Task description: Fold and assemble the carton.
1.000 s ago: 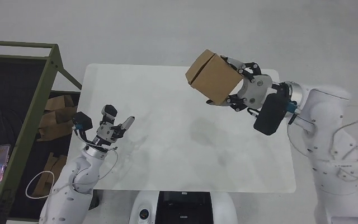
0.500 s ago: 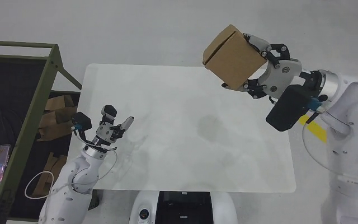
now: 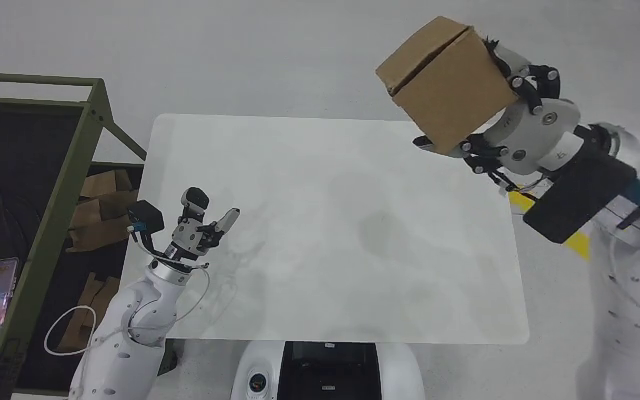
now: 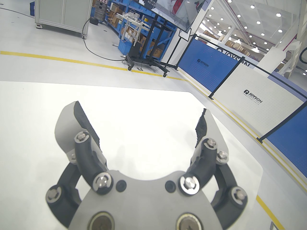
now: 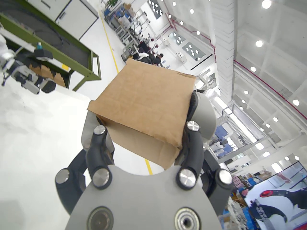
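Motion belongs to the right arm alone. A second ago its end effector (image 5: 146, 120) held the carton (image 3: 445, 80) over the far right part of the tabletop (image 3: 330, 250). Now both have swung outward to the far right corner, and from above most of the carton lies past the far edge. The grip has not changed: the two fingers (image 5: 200, 116) are spread fairly wide and press on opposite sides of the carton, which sits deep between them, close to the palm. The left end effector (image 4: 140, 111) has not moved. It stays low over the near left part of the tabletop with its fingers wide apart and nothing between them.

The carton is folded up into a box and hangs in the air, clear of the tabletop, tilted so that no face is level. One broad brown face turns upward. A narrower face with a dark seam along its edge points to the far left, away from the wrist. The sides look close to equal in length, so the long axis cannot be told for sure. In the right wrist view the box reaches straight out from the palm.

Beyond the left edge of the tabletop stands a green rack (image 3: 60, 170) with flat cardboard pieces (image 3: 100, 210) in it.
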You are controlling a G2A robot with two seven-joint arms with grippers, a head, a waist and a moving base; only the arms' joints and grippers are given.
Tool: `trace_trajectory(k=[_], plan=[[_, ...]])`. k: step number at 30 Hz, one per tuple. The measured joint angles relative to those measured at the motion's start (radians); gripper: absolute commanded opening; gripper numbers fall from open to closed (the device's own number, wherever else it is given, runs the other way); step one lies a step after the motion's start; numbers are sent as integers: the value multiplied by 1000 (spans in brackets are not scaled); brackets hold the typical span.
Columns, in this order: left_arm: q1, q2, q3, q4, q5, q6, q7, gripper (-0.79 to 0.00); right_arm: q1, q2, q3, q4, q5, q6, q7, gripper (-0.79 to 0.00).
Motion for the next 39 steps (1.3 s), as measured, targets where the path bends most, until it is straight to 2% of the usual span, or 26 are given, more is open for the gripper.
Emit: trace_trajectory(k=[6,9,11,21,26,30,39], plan=[[0,0,0,0,0,0,0,0,-28,-3,-24,49,141,-8,-34,-785],[0,0,0,0,0,0,0,0,-43,-1,-42,71,197,-34,15,-785],[0,0,0,0,0,0,0,0,-44,0,-44,71,201,-43,44,-785],[0,0,0,0,0,0,0,0,-44,0,-44,71,200,-42,39,-785],[0,0,0,0,0,0,0,0,-70,-2,-66,78,243,-6,60,-785],[0,0,0,0,0,0,0,0,-85,-6,-87,108,347,15,72,-785],[0,0,0,0,0,0,0,0,-91,-11,-135,160,621,-20,128,-785]])
